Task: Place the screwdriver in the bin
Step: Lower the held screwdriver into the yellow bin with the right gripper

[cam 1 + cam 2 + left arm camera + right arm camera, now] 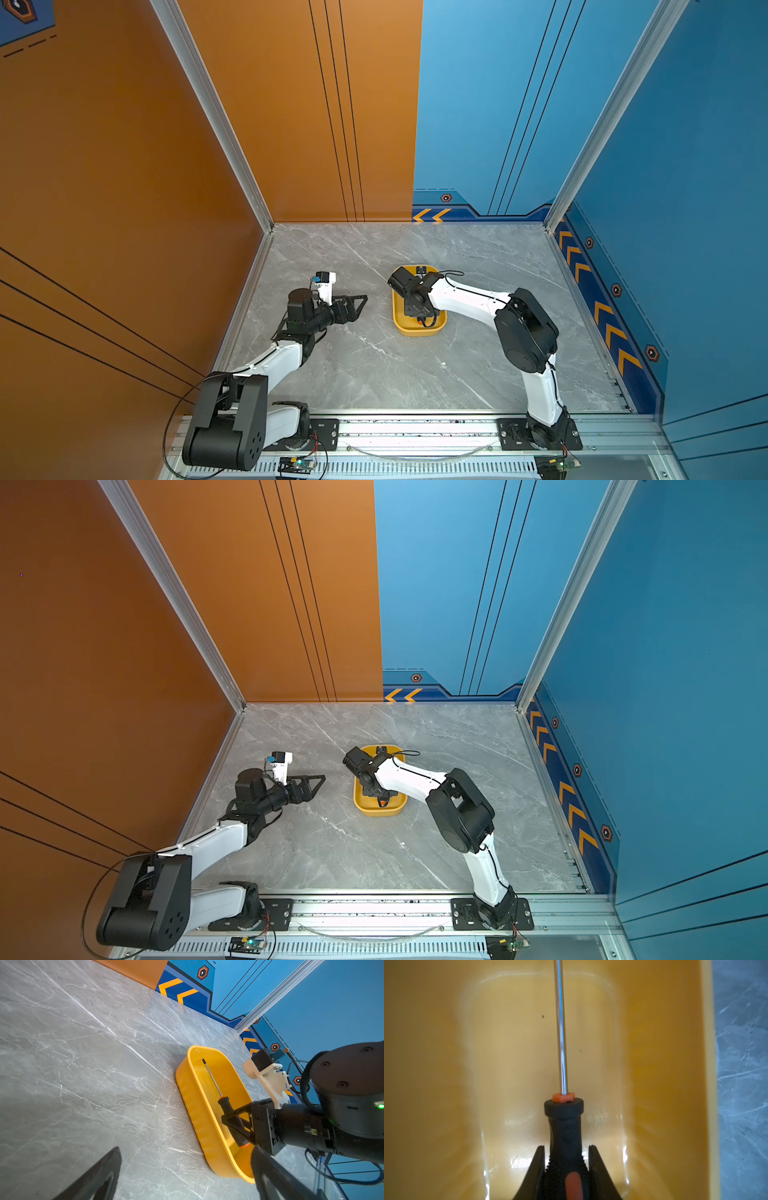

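I see my right gripper (566,1147) clamped on the black handle of the screwdriver (563,1113), holding it low inside the yellow bin (446,1064), shaft along its length, while my left gripper (360,308) hovers wide open above the table (374,374), apart from the bin.

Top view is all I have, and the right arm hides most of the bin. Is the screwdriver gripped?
Observer: Yes, the right wrist view shows the right gripper shut on the screwdriver by its black handle.
Operator: Is it inside yet?
Observer: Left wrist view: the shaft runs lengthwise between the walls of the bin, tip short of the far end.
Operator: Other arm?
Observer: The left gripper is open, fingers wide apart, holding nothing.
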Motion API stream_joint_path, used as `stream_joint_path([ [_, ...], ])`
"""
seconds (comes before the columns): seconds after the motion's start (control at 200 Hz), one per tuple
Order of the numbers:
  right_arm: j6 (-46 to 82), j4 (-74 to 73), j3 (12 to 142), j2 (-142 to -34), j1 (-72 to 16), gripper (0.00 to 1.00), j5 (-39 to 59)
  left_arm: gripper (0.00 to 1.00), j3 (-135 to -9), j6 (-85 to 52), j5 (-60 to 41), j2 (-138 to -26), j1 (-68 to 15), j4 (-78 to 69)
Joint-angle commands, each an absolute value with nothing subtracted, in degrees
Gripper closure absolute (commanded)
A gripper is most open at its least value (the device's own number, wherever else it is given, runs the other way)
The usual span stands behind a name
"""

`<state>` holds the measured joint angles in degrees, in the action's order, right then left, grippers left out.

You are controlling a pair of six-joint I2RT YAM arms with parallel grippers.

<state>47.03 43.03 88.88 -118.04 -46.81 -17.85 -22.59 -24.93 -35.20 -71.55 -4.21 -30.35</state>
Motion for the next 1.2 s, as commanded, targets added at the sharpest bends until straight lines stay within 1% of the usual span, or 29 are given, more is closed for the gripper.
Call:
stream_joint_path([
  [0.0,47.9,44.4,90.2,-120.3,-46.3,1.00,-17.8,0.02,-24.1,-23.8,-35.5,-72.0,-4.7,-30.0],
  [0.265,47.9,44.4,90.4,-121.1,-46.1,1.00,-17.3,0.02,-24.1,-23.7,-35.4,-72.2,-4.7,-30.0],
  [0.325,47.8,44.4,90.3,-121.1,-46.1,0.95,-17.2,0.02,-24.1,-23.7,-35.3,-72.2,-4.7,-30.0],
  [0.451,47.7,44.4,90.3,-120.9,-46.1,0.82,-17.0,0.02,-24.1,-23.7,-35.3,-72.3,-4.8,-30.0],
  [0.516,47.6,44.4,90.3,-120.8,-46.0,0.79,-17.0,0.02,-24.1,-23.7,-35.3,-72.3,-4.9,-30.0],
  [0.696,47.3,44.4,90.5,-120.2,-45.6,0.77,-16.4,0.02,-24.1,-23.7,-35.3,-72.3,-4.8,-30.0],
  [0.801,46.7,44.4,90.5,-119.3,-45.5,0.72,-16.0,0.02,-24.1,-23.7,-35.4,-72.4,-4.8,-30.0],
  [0.901,45.9,44.7,90.4,-119.2,-45.5,0.63,-15.8,0.02,-24.2,-23.6,-35.4,-72.5,-4.8,-30.0],
  [0.966,45.3,45.3,90.6,-116.9,-45.4,0.56,-15.7,0.02,-24.1,-23.6,-35.4,-72.6,-4.8,-30.0],
  [1.091,44.1,47.5,91.5,-115.8,-45.2,0.50,-16.1,0.02,-24.2,-23.6,-35.3,-72.6,-4.8,-30.0],
  [1.197,42.4,49.1,91.5,-113.5,-45.2,0.48,-16.4,0.02,-24.1,-23.6,-35.2,-72.8,-4.8,-30.0],
])
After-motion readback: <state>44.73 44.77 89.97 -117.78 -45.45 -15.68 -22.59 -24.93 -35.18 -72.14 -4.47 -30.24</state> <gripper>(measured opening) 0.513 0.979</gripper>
